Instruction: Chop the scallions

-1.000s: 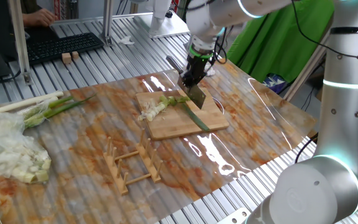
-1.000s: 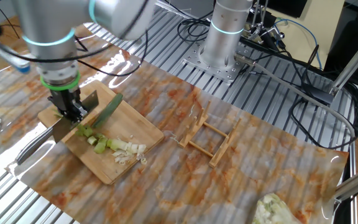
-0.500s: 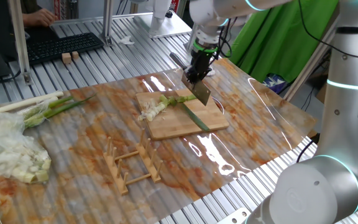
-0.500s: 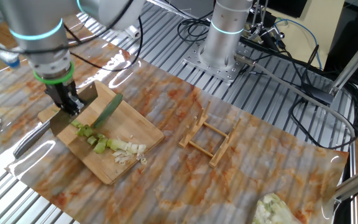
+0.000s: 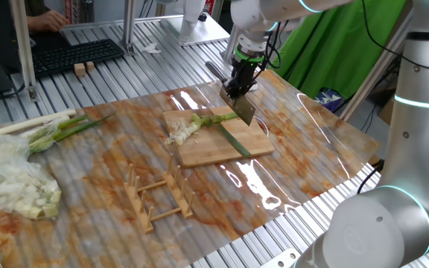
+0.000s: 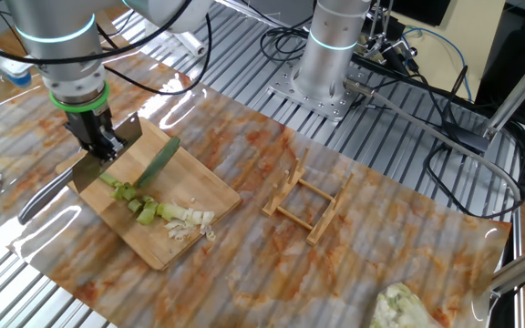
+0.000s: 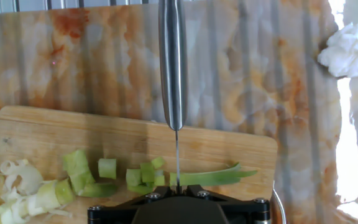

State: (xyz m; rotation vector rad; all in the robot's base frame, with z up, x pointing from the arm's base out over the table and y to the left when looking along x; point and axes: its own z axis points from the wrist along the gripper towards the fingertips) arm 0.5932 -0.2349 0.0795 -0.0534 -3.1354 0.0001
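The scallions lie on a wooden cutting board (image 5: pixel 222 149): white and pale-green cut bits (image 5: pixel 187 128) at one end and a long green leaf (image 5: pixel 234 141) at the other. They also show in the other fixed view (image 6: pixel 158 211) and the hand view (image 7: pixel 82 180). My gripper (image 5: pixel 238 84) is shut on a knife (image 5: pixel 244 112) and holds it a little above the board, blade down over the stalk where the cut bits meet the leaf (image 7: pixel 213 177). The knife's steel handle (image 7: pixel 171 62) points away from me.
A wooden rack (image 5: pixel 159 195) stands in front of the board. A bundle of whole stalks (image 5: pixel 47 126) and a pale heap in clear plastic (image 5: pixel 13 182) lie at the left. A white crumpled tissue (image 7: pixel 352 50) lies beyond the board. The arm's base (image 6: pixel 331 55) is at the front right.
My gripper has lifted the knife off the board and shifted it slightly toward the green leaf end. The scallion pieces have not moved.
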